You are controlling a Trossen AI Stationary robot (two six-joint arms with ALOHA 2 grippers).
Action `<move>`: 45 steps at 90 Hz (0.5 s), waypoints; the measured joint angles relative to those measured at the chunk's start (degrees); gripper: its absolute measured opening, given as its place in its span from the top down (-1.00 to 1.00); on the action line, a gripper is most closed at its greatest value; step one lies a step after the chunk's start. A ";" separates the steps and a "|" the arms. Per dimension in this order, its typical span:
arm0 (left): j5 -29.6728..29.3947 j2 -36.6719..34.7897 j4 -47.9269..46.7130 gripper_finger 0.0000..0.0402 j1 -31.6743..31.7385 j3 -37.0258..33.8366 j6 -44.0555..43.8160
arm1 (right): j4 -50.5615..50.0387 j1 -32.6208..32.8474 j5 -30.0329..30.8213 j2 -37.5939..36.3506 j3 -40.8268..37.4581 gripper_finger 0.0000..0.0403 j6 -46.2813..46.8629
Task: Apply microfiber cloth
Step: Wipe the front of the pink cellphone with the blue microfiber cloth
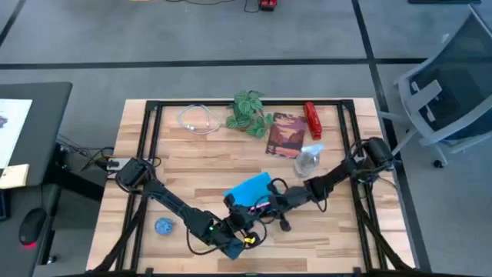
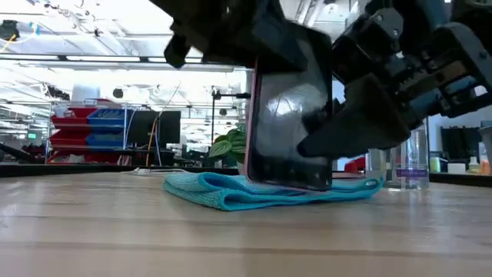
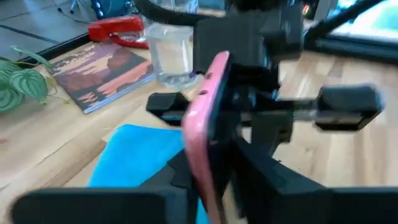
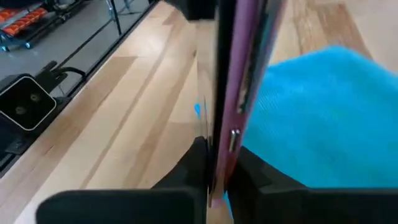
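Observation:
A black phone in a pink case (image 2: pixel 288 115) stands upright on one edge over the sky-blue microfiber cloth (image 2: pixel 254 191). The cloth lies rumpled on the table near its middle (image 1: pixel 250 188). My left gripper (image 1: pixel 234 225) reaches in from the near left and is shut on the phone. My right gripper (image 1: pixel 273 204) comes from the right and is also shut on it. In the right wrist view the phone (image 4: pixel 239 81) shows edge-on, with the cloth (image 4: pixel 317 118) beside it. My left gripper pinches the phone across its two faces, one finger on each side of the pink edge (image 3: pixel 200 174). It comes at the phone's upper part (image 2: pixel 284 46) from above. The phone stays upright, its lower edge (image 2: pixel 284 185) at the cloth. My right gripper pinches the phone between its two fingers, one finger (image 2: pixel 330 131) lying on the dark screen. The fingers come about level from the table's right side. In the right wrist view the phone's edge (image 4: pixel 224 155) sits upright between them.
At the far side stand a potted plant (image 1: pixel 247 111), a book (image 1: pixel 286 135), a red stapler (image 1: pixel 313 119), a clear water bottle (image 1: pixel 307 159) and a white cable (image 1: pixel 198 119). A small blue ball (image 1: pixel 164 225) lies near left. Black frame rails (image 1: pixel 150 146) run along the table's edges.

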 joint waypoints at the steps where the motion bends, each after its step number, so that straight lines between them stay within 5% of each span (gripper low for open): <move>1: 0.26 -0.01 -0.31 0.46 -0.07 0.00 -0.29 | -0.09 -0.13 -0.20 -0.08 -0.06 0.93 -0.01; 21: 3.94 -0.12 -9.36 0.06 -0.89 0.00 -9.31 | -2.50 -2.54 -1.45 -2.51 -0.24 0.93 -0.72; 45: 4.51 -0.12 -13.54 -0.03 -1.35 0.00 -11.89 | -7.06 -4.66 -1.64 -7.89 -0.26 0.93 -3.46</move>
